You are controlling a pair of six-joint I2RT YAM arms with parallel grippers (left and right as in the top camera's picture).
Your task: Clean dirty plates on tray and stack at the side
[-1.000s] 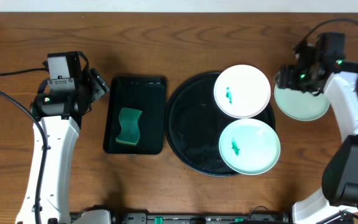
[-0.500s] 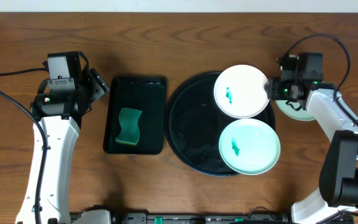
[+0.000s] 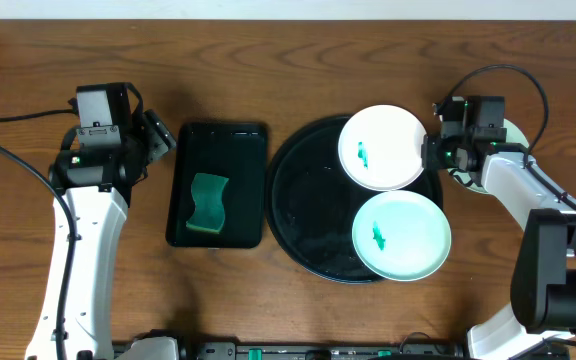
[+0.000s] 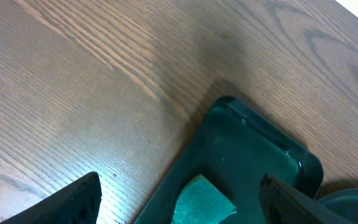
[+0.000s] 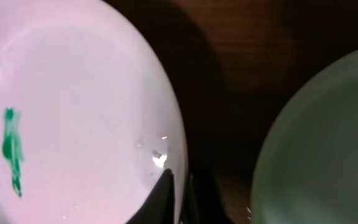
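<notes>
left fingers [image 4: 67, 200] spread wide, right fingers [image 5: 160, 202] pinched on the white plate [image 5: 73, 93].

The overhead camera looks straight down from high up and takes in the whole counter [image 3: 288, 45] with both arms. The left wrist camera hangs high and slants forward across the wood to a corner of the small tray [image 4: 253, 149] and the sponge [image 4: 205, 200]. The left hand's fingers [image 4: 64, 202] frame its bottom edge. Overhead shares that small tray [image 3: 218, 138]. The right wrist camera sits very near, facing down on the white plate [image 5: 73, 93] and the pale plate [image 5: 322, 149]. Overhead shares both.
</notes>
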